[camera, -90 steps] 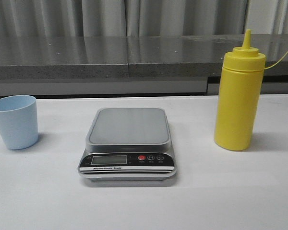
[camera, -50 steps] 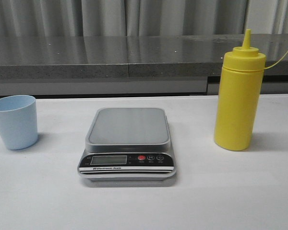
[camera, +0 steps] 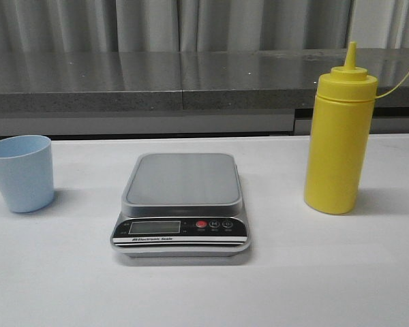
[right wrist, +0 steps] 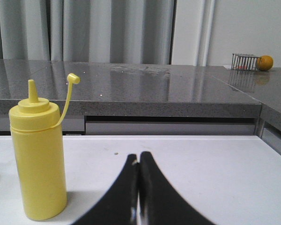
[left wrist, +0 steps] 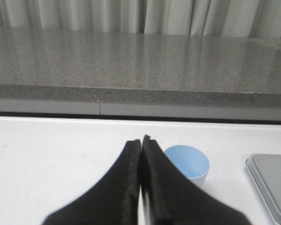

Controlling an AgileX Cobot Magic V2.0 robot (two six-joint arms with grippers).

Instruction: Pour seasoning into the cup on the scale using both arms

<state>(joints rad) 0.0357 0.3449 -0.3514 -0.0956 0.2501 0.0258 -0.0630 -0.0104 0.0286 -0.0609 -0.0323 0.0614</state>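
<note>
The silver-grey scale [camera: 182,204] sits mid-table with nothing on its platform. A pale blue cup [camera: 21,172] stands upright on the table to its left. The yellow seasoning bottle [camera: 339,139] stands upright to the right of the scale, its tethered cap off the nozzle. Neither arm shows in the front view. In the left wrist view my left gripper [left wrist: 141,140] is shut and empty, with the cup [left wrist: 189,162] just beyond it and to one side. In the right wrist view my right gripper [right wrist: 138,157] is shut and empty, apart from the bottle [right wrist: 37,159].
A grey stone counter [camera: 191,82] runs along the back of the white table [camera: 293,272], with curtains behind. On the counter's far end sit a small wire basket [right wrist: 245,61] and an orange fruit [right wrist: 265,62]. The scale's corner [left wrist: 271,180] shows in the left wrist view.
</note>
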